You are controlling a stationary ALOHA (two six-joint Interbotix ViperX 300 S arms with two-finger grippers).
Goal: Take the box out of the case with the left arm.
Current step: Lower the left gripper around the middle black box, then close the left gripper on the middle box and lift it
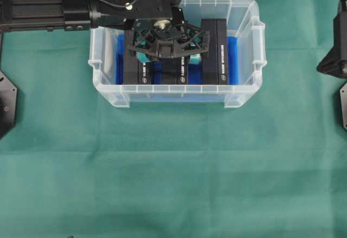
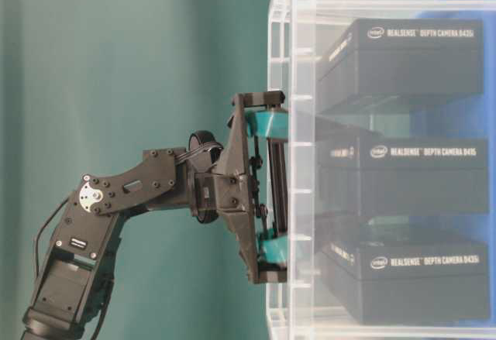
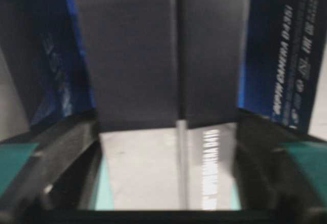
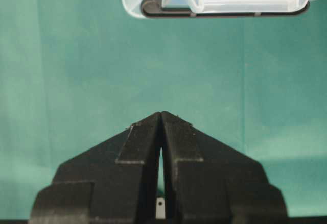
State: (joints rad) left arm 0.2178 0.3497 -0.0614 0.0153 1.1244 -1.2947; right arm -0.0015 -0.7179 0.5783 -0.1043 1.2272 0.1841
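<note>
Our left claw (image 1: 167, 47) is down inside the case (image 1: 246, 81), jaws apart w/ a teal pad (image 2: 268, 124) on either side of the middle black box (image 3: 153, 55); can't tell if the pads touch it yet. That box stands on edge betw. two more black boxes (image 1: 216, 51), all on the blue floor sheet (image 1: 233, 59). Case sits on green cloth (image 1: 173, 173). Our right claw (image 4: 161, 119) is well off to the side over cloth, fingers together, holding nothing.

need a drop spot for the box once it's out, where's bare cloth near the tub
The wide green cloth below the case is bare, as is the strip between the case and the right arm. Inside it is crowded: black boxes and the left gripper.
</note>
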